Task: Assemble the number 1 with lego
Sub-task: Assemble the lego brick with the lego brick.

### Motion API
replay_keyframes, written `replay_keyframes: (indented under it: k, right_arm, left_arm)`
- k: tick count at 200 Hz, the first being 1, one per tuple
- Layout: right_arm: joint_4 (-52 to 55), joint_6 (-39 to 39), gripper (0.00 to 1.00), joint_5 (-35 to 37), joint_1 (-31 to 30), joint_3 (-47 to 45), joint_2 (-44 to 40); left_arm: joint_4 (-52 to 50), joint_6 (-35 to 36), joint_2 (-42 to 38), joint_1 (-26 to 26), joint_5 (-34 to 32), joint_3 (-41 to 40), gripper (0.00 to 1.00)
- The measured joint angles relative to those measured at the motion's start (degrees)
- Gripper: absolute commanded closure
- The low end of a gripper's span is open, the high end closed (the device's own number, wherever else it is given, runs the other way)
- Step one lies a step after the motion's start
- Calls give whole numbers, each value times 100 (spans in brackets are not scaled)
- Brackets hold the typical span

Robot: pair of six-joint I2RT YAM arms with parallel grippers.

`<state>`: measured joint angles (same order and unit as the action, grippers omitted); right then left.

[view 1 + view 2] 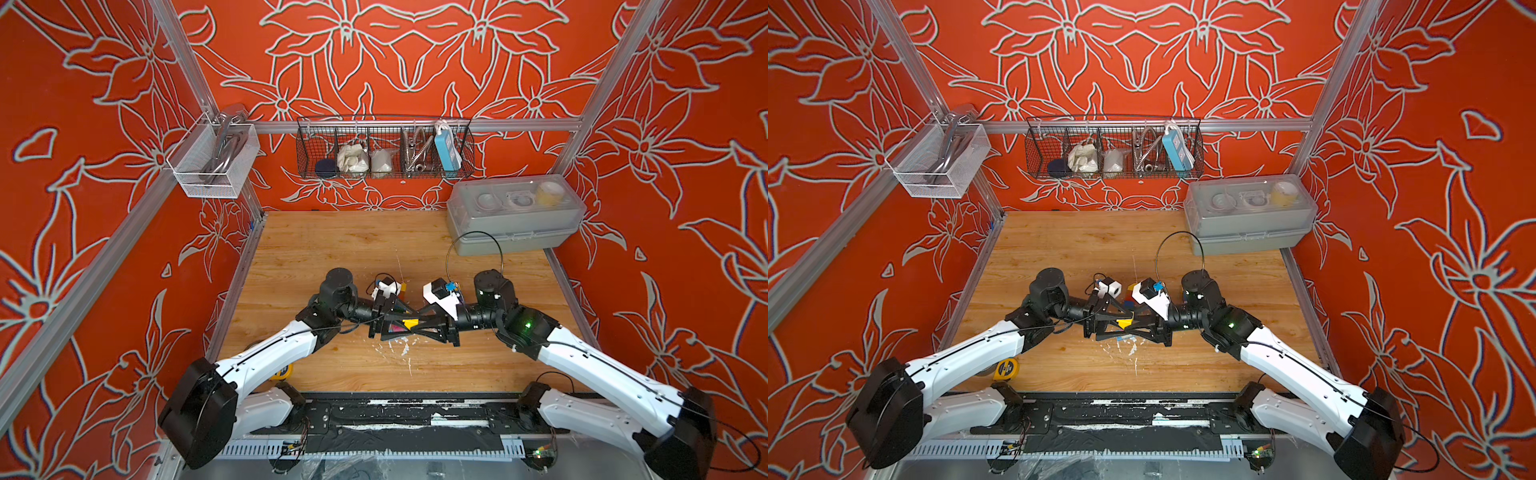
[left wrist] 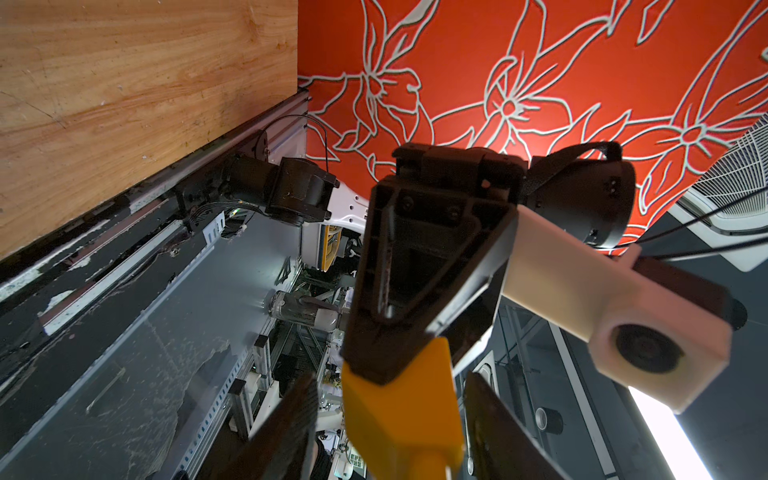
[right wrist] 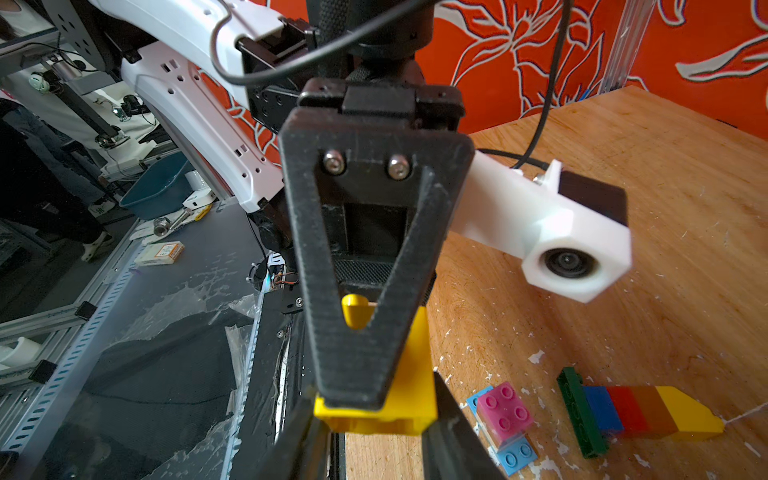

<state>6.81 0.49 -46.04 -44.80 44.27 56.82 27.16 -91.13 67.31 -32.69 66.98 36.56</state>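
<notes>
Both grippers meet nose to nose above the middle of the wooden table (image 1: pixel 332 249). Between them hangs a yellow lego brick (image 1: pixel 409 323) (image 3: pixel 386 399). My right gripper (image 3: pixel 374 411) is shut on it. My left gripper (image 2: pixel 390 399) straddles the same yellow brick (image 2: pixel 403 415), turned a quarter against the right one; a gap shows between one of its fingers (image 2: pixel 286 419) and the brick. On the table below lie a pink brick (image 3: pixel 505 411) on a light blue plate (image 3: pixel 515 453), and a green plate (image 3: pixel 579 415) carrying a row of blue, red, brown and yellow bricks (image 3: pixel 648 411).
A yellow tape measure (image 1: pixel 1007 370) lies by the left arm near the front edge. A grey plastic box (image 1: pixel 515 216) stands at the back right corner. A wire basket (image 1: pixel 384 147) and a white mesh basket (image 1: pixel 212 160) hang on the walls.
</notes>
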Motion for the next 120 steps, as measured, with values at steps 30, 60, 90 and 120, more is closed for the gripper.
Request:
replay_keyframes:
  k: [30,60,90,120]
  right_arm:
    - [35,0,88,13,0,0,0]
    - [31,2,87,15,0,0,0]
    - [-15,4,88,13,0,0,0]
    - [-66,9,88,15,0,0,-7]
  left_arm:
    - [-103,13,-7,0,0,68,49]
    - [-138,26,-63,0,-7,109,50]
    - [-203,52,-98,0,-17,109,57]
    - [-278,92,-107,2,-28,107,66]
